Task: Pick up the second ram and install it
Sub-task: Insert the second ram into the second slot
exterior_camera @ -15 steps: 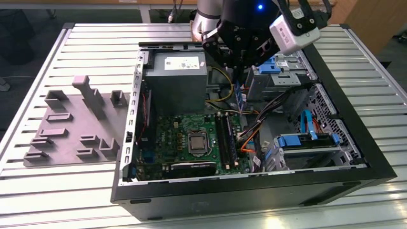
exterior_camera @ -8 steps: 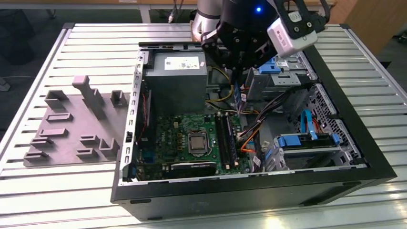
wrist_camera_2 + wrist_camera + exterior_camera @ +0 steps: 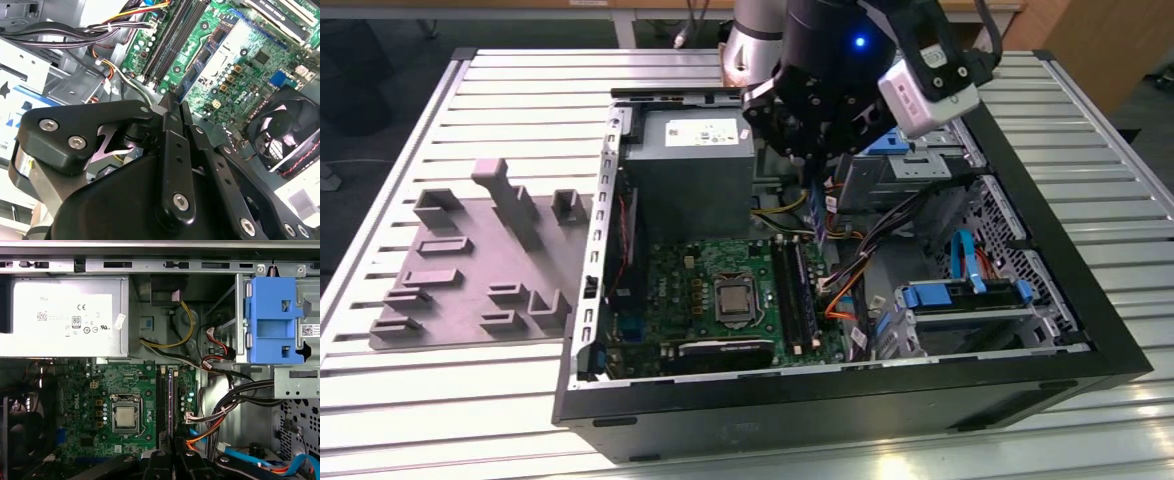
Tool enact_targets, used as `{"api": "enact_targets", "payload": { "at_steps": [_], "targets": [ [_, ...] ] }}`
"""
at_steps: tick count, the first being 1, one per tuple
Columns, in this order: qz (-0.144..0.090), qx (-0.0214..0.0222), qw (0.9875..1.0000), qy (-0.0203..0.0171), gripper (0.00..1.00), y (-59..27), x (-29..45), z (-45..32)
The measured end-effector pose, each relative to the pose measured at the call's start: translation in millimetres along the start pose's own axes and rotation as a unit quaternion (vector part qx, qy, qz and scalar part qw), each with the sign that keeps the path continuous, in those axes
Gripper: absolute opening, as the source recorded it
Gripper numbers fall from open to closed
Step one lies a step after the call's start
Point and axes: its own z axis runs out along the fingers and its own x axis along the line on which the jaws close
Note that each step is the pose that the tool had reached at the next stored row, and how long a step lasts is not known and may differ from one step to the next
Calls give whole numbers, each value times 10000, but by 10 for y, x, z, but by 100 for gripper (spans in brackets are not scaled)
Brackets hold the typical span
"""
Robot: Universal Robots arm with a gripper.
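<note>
Looking at the exterior view, I have the slatted table [image 3: 1067,440] carrying an open case [image 3: 854,410], with a grey tray [image 3: 467,260] beside it on that view's left. Inside the case lies the green motherboard [image 3: 80,390], its long black slots [image 3: 162,400] running side by side. My gripper [image 3: 172,102] hangs over the case above those slots, pinched tight on the ram [image 3: 202,56]. The ram points down from the tips toward the slots; I cannot tell whether its lower edge touches one.

I judge the ram light and stiff but fragile: a thin board with small chips and a contact edge that should not be bent or scraped. The hold belongs on the two flat faces near the middle of the upper long edge. That keeps the contact edge free and the board square to the slot.
</note>
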Motion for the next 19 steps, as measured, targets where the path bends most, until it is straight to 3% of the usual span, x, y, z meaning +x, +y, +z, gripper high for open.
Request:
{"api": "enact_targets", "payload": {
  "at_steps": [14, 19],
  "targets": [
    [0, -1, 10000, 4, 14, 0, 0, 37],
    [-51, -28, 10000, 6, 14, -2, 1, 94]
  ]
}}
